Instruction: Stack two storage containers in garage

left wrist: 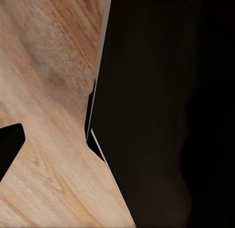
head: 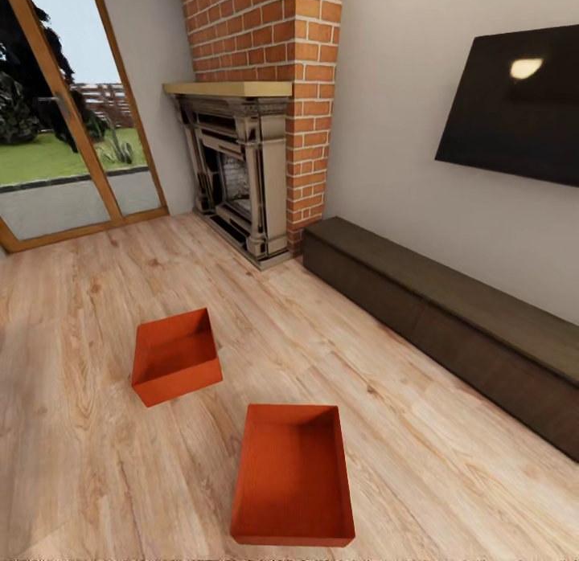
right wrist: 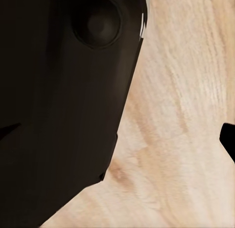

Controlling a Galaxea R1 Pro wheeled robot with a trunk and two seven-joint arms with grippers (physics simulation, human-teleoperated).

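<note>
Near storage container [head: 293, 477] at 6 o'clock: approach squarely, grip one thin wall; end effector states cannot be told.

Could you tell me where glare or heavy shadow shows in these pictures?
Head view: a bright glare spot on the black TV, and darker shadow inside both containers. Both wrist views: large near-black shapes without detail beside sharp wood floor.
</note>
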